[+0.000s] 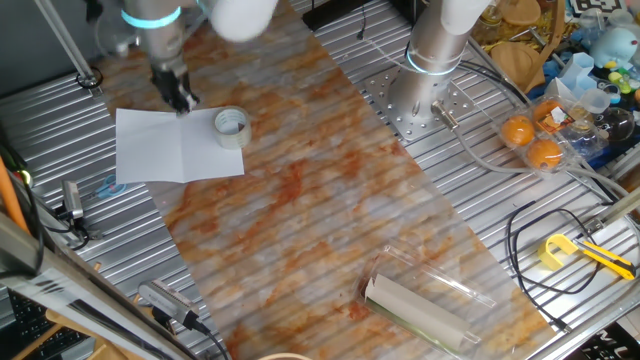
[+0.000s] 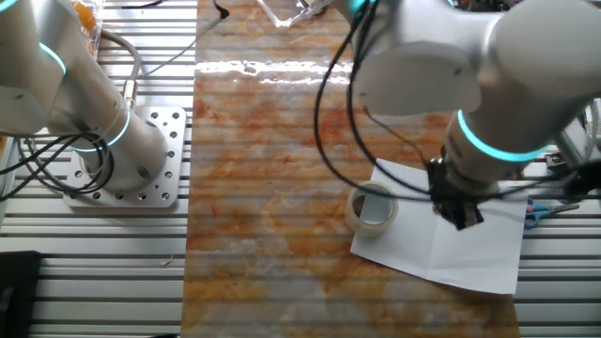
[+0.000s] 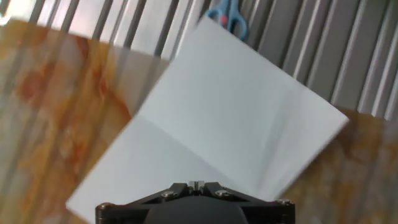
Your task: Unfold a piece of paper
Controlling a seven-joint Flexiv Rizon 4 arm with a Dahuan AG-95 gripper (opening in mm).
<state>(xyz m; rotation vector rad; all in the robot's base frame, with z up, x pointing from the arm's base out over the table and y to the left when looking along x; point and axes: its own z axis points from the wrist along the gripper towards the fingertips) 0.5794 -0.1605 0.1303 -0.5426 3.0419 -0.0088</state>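
Hand view: piece of paper [image 3: 211,124] blank, no writing.

Claw [image 3: 195,184] fingertips seen; paper [image 3: 217,130] blurred.

1. The piece of paper [image 1: 178,146] [image 2: 449,229] [image 3: 211,130] is a plain white rectangular sheet.
2. It lies opened flat, centre crease showing.
3. It rests at the table's far left, partly on the orange mat.
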